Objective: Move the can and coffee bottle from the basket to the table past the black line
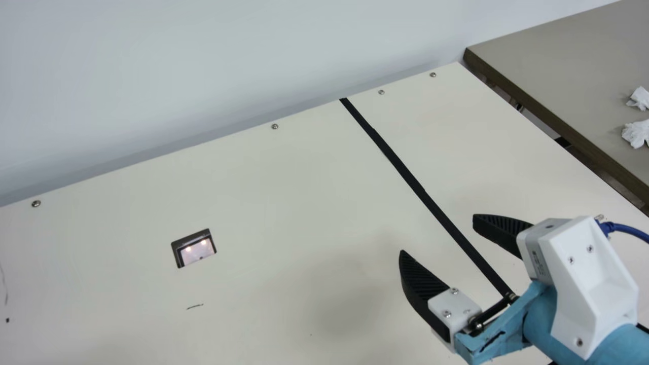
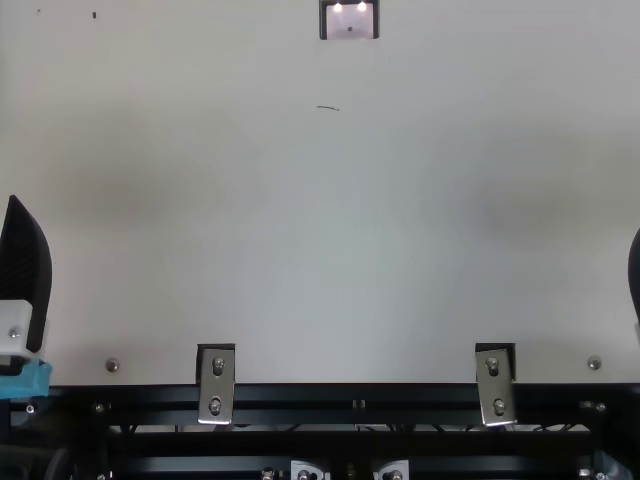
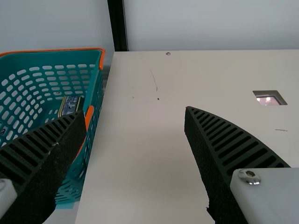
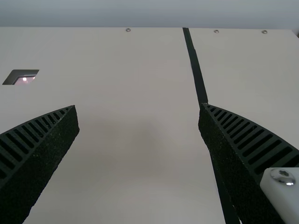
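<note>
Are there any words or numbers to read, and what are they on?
None I can read.
Dark item in the teal basket: pale print, too small to read.
Pale casing by the right gripper: tiny print, also too small.
Short dark line on the table: no word.

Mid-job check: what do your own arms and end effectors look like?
My left end effector and right end effector have black, tapering, ribbed fingers on white mounts with silver screws. The right arm shows a light-blue body, an angular white housing and a blue cable.
</note>
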Action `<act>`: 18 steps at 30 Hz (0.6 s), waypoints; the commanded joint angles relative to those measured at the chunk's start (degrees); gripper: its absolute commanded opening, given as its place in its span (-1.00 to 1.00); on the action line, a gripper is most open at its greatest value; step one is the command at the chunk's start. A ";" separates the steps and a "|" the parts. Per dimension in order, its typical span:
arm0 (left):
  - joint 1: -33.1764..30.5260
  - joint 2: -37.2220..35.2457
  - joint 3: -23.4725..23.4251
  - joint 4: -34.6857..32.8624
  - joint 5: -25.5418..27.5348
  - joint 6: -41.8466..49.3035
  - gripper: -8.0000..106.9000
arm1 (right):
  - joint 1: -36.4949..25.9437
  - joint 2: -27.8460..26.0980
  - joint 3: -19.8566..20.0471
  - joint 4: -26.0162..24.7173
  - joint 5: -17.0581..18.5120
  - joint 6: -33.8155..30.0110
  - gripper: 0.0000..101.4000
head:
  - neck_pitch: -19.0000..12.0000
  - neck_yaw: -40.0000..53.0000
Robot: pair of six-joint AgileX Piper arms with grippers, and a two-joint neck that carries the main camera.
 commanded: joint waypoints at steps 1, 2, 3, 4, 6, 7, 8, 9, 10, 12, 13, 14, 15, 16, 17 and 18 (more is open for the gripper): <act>0.00 0.00 0.00 0.00 0.00 0.00 0.71 | 0.00 0.00 0.00 0.00 0.00 0.00 1.00 | -0.81 0.33; 0.00 0.00 0.00 0.00 0.00 0.00 0.71 | 0.00 0.00 0.00 0.00 0.00 0.00 1.00 | -0.81 0.33; 0.00 0.00 0.00 0.00 0.00 0.00 0.71 | 0.00 0.00 0.00 0.00 0.00 0.00 1.00 | -0.81 0.33; 0.00 0.00 0.00 0.00 0.00 0.00 0.71 | 0.00 0.00 0.00 0.00 0.00 0.00 1.00 | -0.81 0.33; 0.00 0.00 0.00 0.00 0.00 0.00 0.71 | 0.00 0.00 0.00 0.00 0.00 0.00 1.00 | -0.81 0.33; 0.00 0.00 0.00 0.00 0.00 0.00 0.71 | 0.00 0.00 0.00 0.00 0.00 0.00 1.00 | -0.81 0.33; 0.00 0.00 0.00 0.00 0.00 0.00 0.71 | 0.00 0.00 0.00 0.00 0.00 0.00 1.00 | -0.81 0.33; 0.00 0.00 0.00 0.00 0.00 0.00 0.71 | 0.00 0.00 0.00 0.00 0.00 0.00 1.00 | -0.81 0.33; 0.00 0.00 0.00 0.00 0.00 0.00 0.71 | 0.00 0.00 0.00 0.00 0.00 0.00 1.00 | -0.81 0.33; 0.00 0.00 0.00 0.00 0.00 0.00 0.71 | 0.00 0.00 0.00 0.00 0.00 0.00 1.00 | -0.81 0.33; 0.00 0.00 0.00 0.00 0.00 0.00 0.71 | 0.00 0.00 0.00 0.00 0.00 0.00 1.00 | -0.81 0.33; 0.00 0.00 0.00 0.00 0.00 0.00 0.71 | 0.00 0.00 0.00 0.00 0.00 0.00 1.00 | -0.81 0.33; 0.00 0.00 0.00 0.00 0.00 0.00 0.71 | 0.00 0.00 0.00 0.00 0.00 0.00 1.00 | -0.81 0.33; 0.00 0.00 0.00 0.00 0.00 0.00 0.71 | 0.00 0.00 0.00 0.00 0.00 0.00 1.00 | -0.81 0.33; 0.00 0.00 0.00 0.00 0.00 0.00 0.71 | 0.00 0.00 0.00 0.00 0.00 0.00 1.00 | -0.81 0.33; 0.00 0.00 0.00 0.00 0.00 0.00 0.71 | 0.00 0.00 0.00 0.00 0.00 0.00 1.00 | -0.81 0.33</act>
